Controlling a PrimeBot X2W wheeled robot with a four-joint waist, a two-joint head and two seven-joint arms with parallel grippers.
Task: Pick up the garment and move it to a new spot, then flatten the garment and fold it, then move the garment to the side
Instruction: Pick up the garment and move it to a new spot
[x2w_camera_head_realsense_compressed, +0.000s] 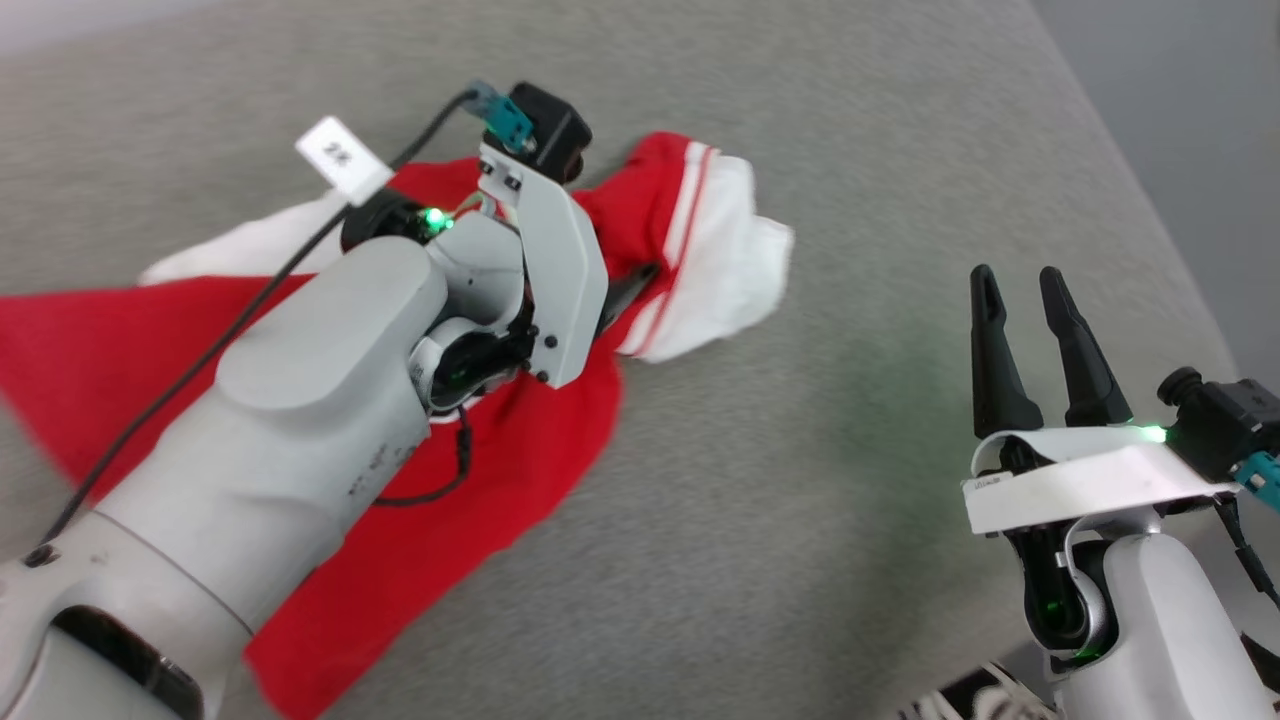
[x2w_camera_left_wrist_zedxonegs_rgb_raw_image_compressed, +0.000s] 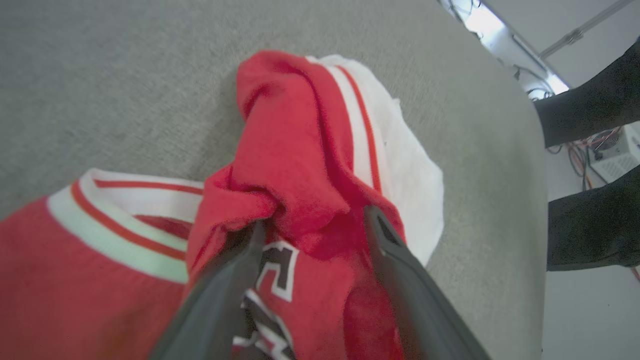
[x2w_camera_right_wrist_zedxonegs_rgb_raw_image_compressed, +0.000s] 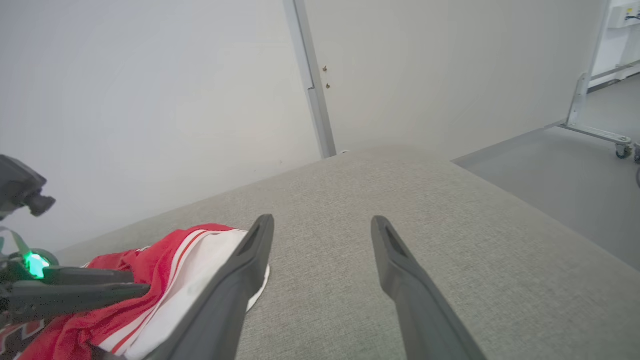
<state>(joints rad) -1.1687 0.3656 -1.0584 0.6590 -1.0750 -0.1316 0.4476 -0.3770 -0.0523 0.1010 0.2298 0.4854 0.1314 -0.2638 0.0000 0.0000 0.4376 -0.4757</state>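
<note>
The garment (x2w_camera_head_realsense_compressed: 520, 450), red with white sleeves and striped trim, lies crumpled on the grey cloth-covered table (x2w_camera_head_realsense_compressed: 800, 450). One white sleeve (x2w_camera_head_realsense_compressed: 730, 270) is folded out to the right. My left gripper (x2w_camera_left_wrist_zedxonegs_rgb_raw_image_compressed: 312, 220) is down on the garment (x2w_camera_left_wrist_zedxonegs_rgb_raw_image_compressed: 300, 150), open, with a bunched fold of red cloth standing between its spread fingers (x2w_camera_left_wrist_zedxonegs_rgb_raw_image_compressed: 385, 240). Black and white lettering (x2w_camera_left_wrist_zedxonegs_rgb_raw_image_compressed: 275, 270) shows below that fold. My right gripper (x2w_camera_head_realsense_compressed: 1015, 280) hovers open and holds nothing, well right of the sleeve. In the right wrist view it (x2w_camera_right_wrist_zedxonegs_rgb_raw_image_compressed: 322, 222) is over bare table beside the garment (x2w_camera_right_wrist_zedxonegs_rgb_raw_image_compressed: 150, 260).
The table's right edge (x2w_camera_head_realsense_compressed: 1150, 200) runs close by my right arm, with grey floor beyond. A person's dark-trousered legs (x2w_camera_left_wrist_zedxonegs_rgb_raw_image_compressed: 590, 105) stand past the near edge, near cables on the floor (x2w_camera_left_wrist_zedxonegs_rgb_raw_image_compressed: 575, 155). A wall with a metal post (x2w_camera_right_wrist_zedxonegs_rgb_raw_image_compressed: 312, 90) rises behind the table.
</note>
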